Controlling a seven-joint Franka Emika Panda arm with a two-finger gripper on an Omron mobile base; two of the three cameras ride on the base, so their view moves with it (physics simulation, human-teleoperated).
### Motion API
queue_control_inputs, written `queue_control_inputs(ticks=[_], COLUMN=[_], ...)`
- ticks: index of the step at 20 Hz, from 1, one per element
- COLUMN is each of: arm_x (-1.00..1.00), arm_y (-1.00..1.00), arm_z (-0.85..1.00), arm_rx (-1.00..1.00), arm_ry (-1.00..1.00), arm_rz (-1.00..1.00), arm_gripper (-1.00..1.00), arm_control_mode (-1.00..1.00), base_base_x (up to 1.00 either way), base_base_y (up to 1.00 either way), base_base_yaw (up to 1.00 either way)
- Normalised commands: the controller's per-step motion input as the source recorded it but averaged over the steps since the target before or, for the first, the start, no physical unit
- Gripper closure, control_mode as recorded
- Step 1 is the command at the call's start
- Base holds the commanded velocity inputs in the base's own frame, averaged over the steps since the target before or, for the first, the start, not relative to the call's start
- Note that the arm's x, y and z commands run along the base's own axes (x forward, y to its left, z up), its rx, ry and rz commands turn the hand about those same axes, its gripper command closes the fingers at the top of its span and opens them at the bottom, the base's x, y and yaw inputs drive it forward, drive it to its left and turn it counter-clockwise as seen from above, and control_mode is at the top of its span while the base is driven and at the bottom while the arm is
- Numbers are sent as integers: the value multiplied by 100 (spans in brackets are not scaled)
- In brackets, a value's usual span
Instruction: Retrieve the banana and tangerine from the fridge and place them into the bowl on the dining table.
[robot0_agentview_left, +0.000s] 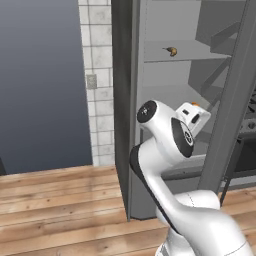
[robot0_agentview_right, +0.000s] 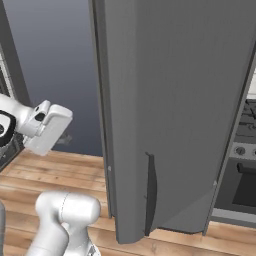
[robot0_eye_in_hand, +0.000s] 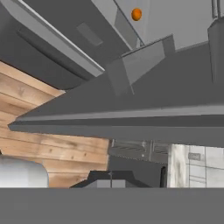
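In the left base view the fridge stands open with its door swung out to the right, the banana on an upper shelf, the tangerine lower, behind the arm, and an oven right of the door.

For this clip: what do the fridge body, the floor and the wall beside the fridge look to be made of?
The tall matte grey fridge looks like painted or brushed metal: flat grey with soft shading and no sharp reflections, though it could be plastic. The light brown plank floor looks like wood, with visible grain and board seams. The white wall strip beside the fridge looks like glazed ceramic tile, given its square grid of grout lines.
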Motion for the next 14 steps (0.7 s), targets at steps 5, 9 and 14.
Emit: queue_control_inputs(ticks=[5,9,14], arm_x=[42,30,2], arm_y=[0,-1,-26], arm_z=[-58,-46,-42], arm_rx=[-6,-3,-2], arm_ry=[-2,0,0], arm_rz=[0,0,0], arm_gripper=[100,100,100], arm_control_mode=[-100,-100,-100], base_base_x=[0,0,0], base_base_y=[0,0,0], base_base_yaw=[0,0,0])
